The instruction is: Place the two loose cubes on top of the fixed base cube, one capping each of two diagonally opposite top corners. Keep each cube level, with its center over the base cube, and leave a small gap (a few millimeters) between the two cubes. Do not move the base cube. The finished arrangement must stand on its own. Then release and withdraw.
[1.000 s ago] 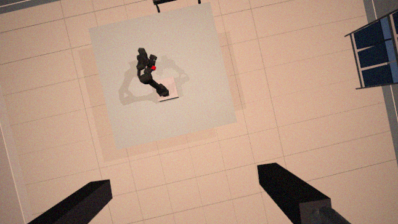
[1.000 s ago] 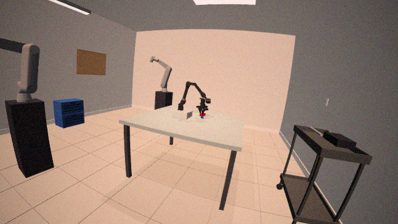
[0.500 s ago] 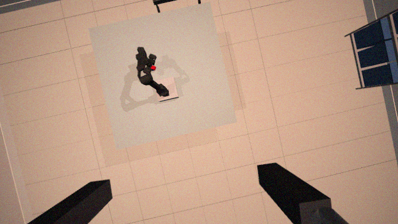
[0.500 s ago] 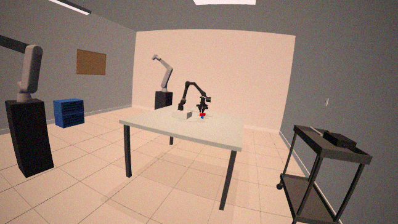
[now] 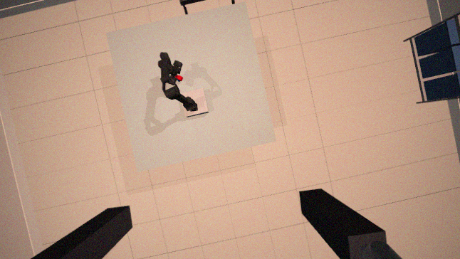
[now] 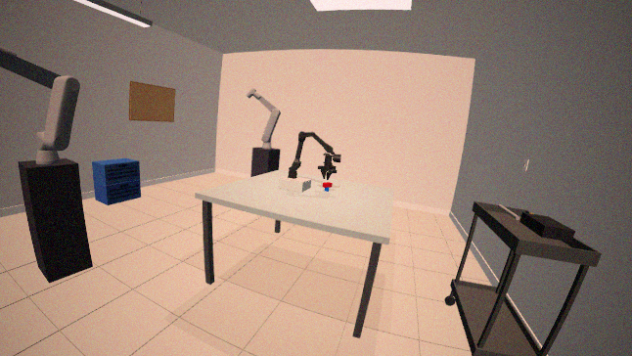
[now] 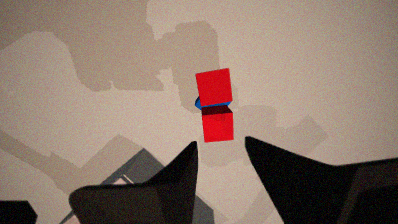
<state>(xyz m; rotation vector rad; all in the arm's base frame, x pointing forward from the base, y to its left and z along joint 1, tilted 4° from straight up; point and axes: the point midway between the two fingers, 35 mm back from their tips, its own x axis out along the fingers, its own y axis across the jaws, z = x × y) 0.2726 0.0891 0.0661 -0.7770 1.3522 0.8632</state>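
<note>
both red cubes point(image 7: 215, 105) sit on the blue base cube point(image 7: 198, 103); fingers apart, holding nothing; back gripper point(image 7: 220, 150) straight up, no brushing cubes

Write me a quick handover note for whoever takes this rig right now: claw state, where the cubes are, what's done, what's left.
Claw: open, holding nothing, just above and clear of the stack.
Cubes: both red cubes, far one and near one, sit on the blue base cube, which is almost hidden beneath them. A dark line runs between the reds in the wrist view; whether it is a true gap cannot be told.
Done: both placed and released.
Left: withdraw the arm without brushing the stack; check corners, gap and level from a closer view.
</note>
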